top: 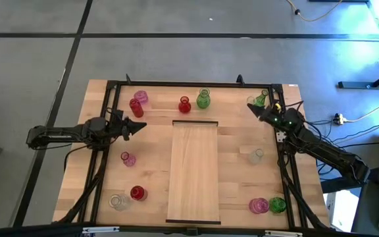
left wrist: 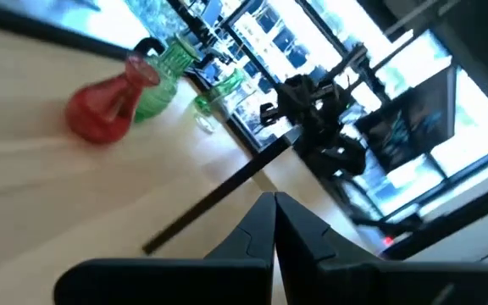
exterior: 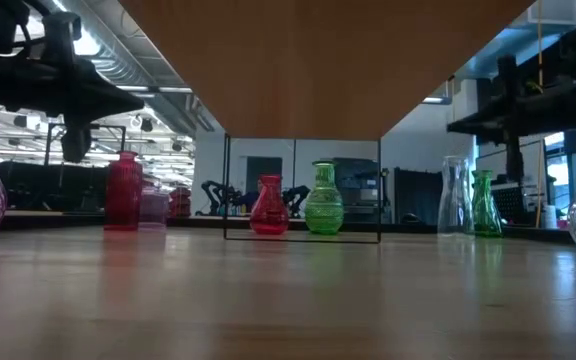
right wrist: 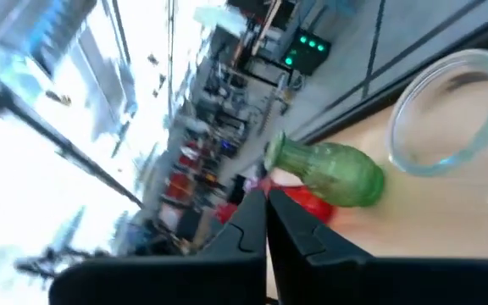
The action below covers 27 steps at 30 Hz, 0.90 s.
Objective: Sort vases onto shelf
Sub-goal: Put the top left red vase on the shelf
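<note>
The shelf (top: 193, 171), a long pale board, lies along the middle of the table; in the low view its underside (exterior: 318, 60) shows overhead. Vases stand upright on the tabletop all around it: pink (top: 141, 98) and red (top: 135, 107) at the far left, red (top: 185, 104) and green (top: 203, 99) past the shelf's far end, green (top: 261, 99) at the far right. My left gripper (top: 140, 126) is shut and level, in front of the far-left pair. My right gripper (top: 250, 107) is shut beside the far-right green vase (right wrist: 333, 174), apart from it.
More vases stand near the front: clear (top: 118, 201) and red (top: 137, 193) at the left, pink (top: 258, 205) and green (top: 277, 205) at the right, a pink one (top: 128, 158) and a clear one (top: 256, 156) mid-table. A black frame (top: 196, 84) rims the table.
</note>
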Motion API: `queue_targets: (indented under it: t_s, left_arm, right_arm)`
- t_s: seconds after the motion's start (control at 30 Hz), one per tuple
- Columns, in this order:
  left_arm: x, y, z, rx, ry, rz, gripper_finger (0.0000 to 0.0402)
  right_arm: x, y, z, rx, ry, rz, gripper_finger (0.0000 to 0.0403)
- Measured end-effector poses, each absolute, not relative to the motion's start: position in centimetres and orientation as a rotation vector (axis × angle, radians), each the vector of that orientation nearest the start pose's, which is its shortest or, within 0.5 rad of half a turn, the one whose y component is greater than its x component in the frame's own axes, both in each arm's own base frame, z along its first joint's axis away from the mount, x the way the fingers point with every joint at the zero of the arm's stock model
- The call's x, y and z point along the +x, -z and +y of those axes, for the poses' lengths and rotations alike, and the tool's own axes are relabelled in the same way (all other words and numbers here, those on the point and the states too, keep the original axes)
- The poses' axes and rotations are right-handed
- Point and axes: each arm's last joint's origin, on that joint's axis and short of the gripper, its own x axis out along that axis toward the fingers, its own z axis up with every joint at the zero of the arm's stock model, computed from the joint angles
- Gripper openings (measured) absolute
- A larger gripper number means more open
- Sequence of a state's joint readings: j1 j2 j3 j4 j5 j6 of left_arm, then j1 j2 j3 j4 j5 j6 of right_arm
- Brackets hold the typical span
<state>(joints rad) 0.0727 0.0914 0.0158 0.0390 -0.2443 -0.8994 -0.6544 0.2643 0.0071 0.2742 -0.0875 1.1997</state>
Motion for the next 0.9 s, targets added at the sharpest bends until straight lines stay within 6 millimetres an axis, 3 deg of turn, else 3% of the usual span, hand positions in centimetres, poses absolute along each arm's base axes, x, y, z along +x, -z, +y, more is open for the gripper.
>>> queue_targets:
  t_s: [0.17,0.3,0.4,0.5,0.6,0.67,0.77,0.9]
  left_arm:
    - [10.1,-16.5,1.5,-0.945,-0.33,-0.129,0.0]
    - [10.1,-16.9,1.5,-0.999,-0.317,-0.176,0.0]
    - [9.9,-18.6,1.5,-0.971,-0.226,-0.331,0.0]
    - [8.8,-21.6,1.5,-0.901,-0.113,-0.643,0.0]
    - [6.5,-24.9,1.5,-0.792,-0.094,-0.985,0.0]
    - [4.8,-27.7,1.4,-0.655,-0.096,-1.109,0.0]
    - [3.1,-32.9,1.1,-0.467,-0.121,-1.075,0.0]
    - [2.9,-39.0,0.9,-0.317,-0.231,-0.675,0.0]
  right_arm:
    - [9.2,-18.7,-6.4,1.097,0.294,-0.439,0.0001]
    - [8.5,-21.1,-6.0,1.046,0.154,-0.676,0.0001]
    - [7.6,-23.4,-5.5,0.928,0.086,-0.853,0.0001]
    - [6.8,-26.8,-5.0,0.792,0.072,-0.963,0.0001]
    - [5.9,-31.3,-4.4,0.637,0.09,-1.045,0.0001]
    - [5.7,-34.7,-4.2,0.527,0.081,-1.055,0.0001]
    - [6.3,-40.2,-4.2,0.371,0.036,-0.985,0.0001]
    - [8.9,-46.5,-5.5,0.247,0.005,-0.736,0.0001]
